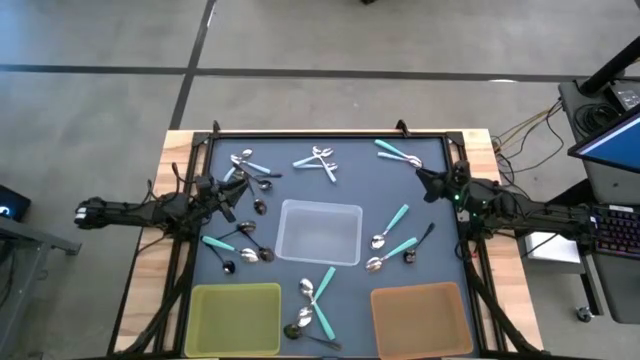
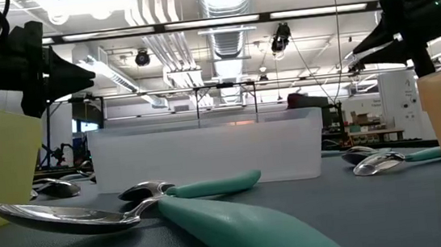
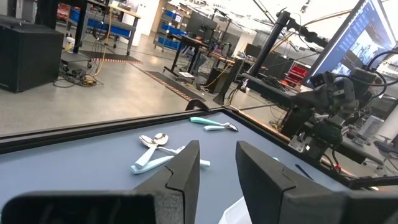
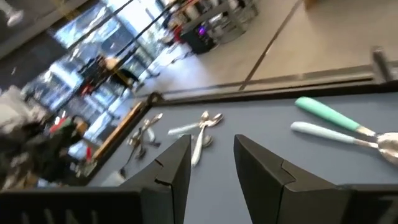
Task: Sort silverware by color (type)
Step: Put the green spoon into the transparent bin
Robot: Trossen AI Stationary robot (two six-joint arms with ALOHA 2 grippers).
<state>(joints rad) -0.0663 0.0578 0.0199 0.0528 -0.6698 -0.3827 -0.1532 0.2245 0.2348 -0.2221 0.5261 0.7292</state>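
tabletop point(image 1: 440, 200): dark mat, wood edges
room: workshop, grey floor
spoons point(image 1: 322, 160): scattered, teal/pale/dark handles
left pincer point(image 3: 217, 171): narrow gap, empty
right pincer point(image 4: 212, 165): narrow gap, empty

1. Overhead, the light falls even and soft across the dark table point(image 1: 440, 200); shadows under the spoons point(image 1: 390, 228) are faint, short smudges.
2. The clear bin point(image 1: 320, 232) catches a pale sheen along its rim.
3. At table height, ceiling strip lights point(image 2: 170, 24) blaze white, nearly blown out, and the near teal handle point(image 2: 246, 222) is soft, out of focus (it sits very close to the lens).
4. A spoon bowl point(image 2: 59, 216) there mirrors the bright ceiling.
5. The left wrist view is crisp and daylight-bright.
6. The right wrist view is smeared with motion blur, its far background washed pale.
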